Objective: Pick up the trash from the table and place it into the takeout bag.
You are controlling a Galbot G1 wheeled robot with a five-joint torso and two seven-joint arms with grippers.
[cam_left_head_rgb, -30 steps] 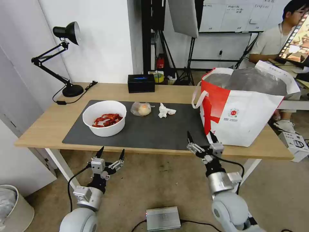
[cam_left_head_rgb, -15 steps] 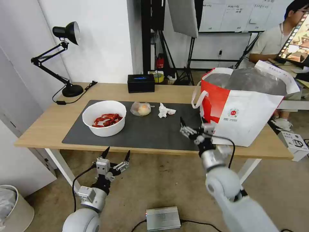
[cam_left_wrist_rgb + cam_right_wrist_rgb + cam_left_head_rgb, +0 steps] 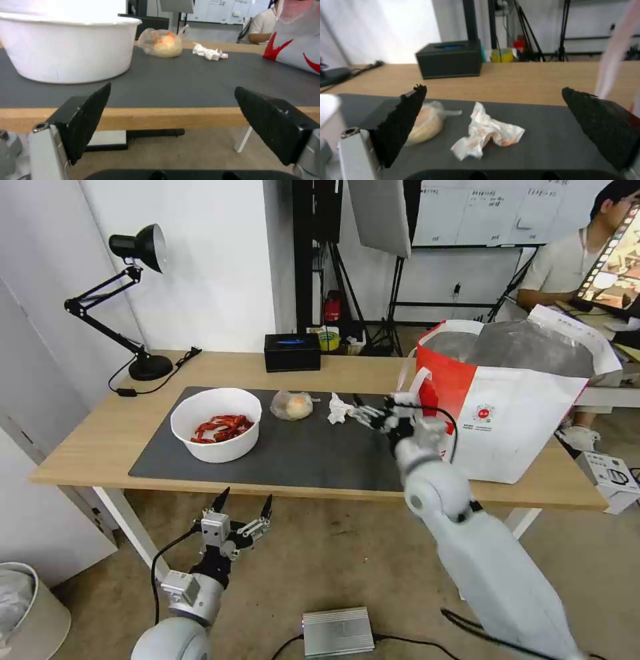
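Note:
On the dark mat (image 3: pixel 313 453) of the table (image 3: pixel 93 440) stand a white bowl (image 3: pixel 215 423) of red shells, a small clear bag of yellowish food (image 3: pixel 292 405) and a crumpled white tissue (image 3: pixel 341 410). My right gripper (image 3: pixel 369 413) hovers open just right of the tissue, well above the mat. Its wrist view has the tissue (image 3: pixel 486 132) between the spread fingers and the food bag (image 3: pixel 423 122) beside it. The takeout bag (image 3: pixel 507 407) stands open at the table's right end. My left gripper (image 3: pixel 247 495) hangs open in front of the table's front edge, facing the bowl (image 3: pixel 66 47).
A black box (image 3: pixel 292 352) sits at the table's back edge, and a black desk lamp (image 3: pixel 137 250) stands at the back left. One white strap handle (image 3: pixel 408 380) hangs off the takeout bag near my right gripper. A silver box (image 3: pixel 337 631) lies on the floor.
My right arm has risen a little and reached forward and left over the mat, up to the tissue. The left gripper has barely shifted.

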